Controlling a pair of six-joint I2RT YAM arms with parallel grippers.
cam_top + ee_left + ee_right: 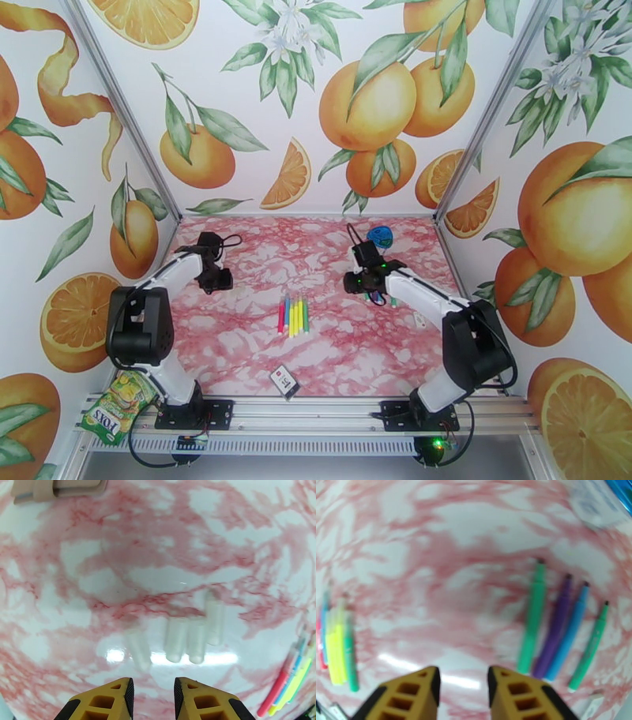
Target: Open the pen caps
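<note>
The one word I can read from here is "FOXS". It stands in bold capitals on the green and yellow sweet packet [118,406] wedged against the frame rail at the near left corner, just beside the left arm's base. A small white card [284,381] lies at the near edge of the worktop [237,347]; its dark print is too small for me to make out. The blue-lidded container [380,235] at the far right carries a pale label [592,503], blurred beyond reading.

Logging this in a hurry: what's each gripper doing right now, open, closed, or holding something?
Left gripper: open, nothing between its fingers.
Right gripper: open, nothing between its fingers.
</note>
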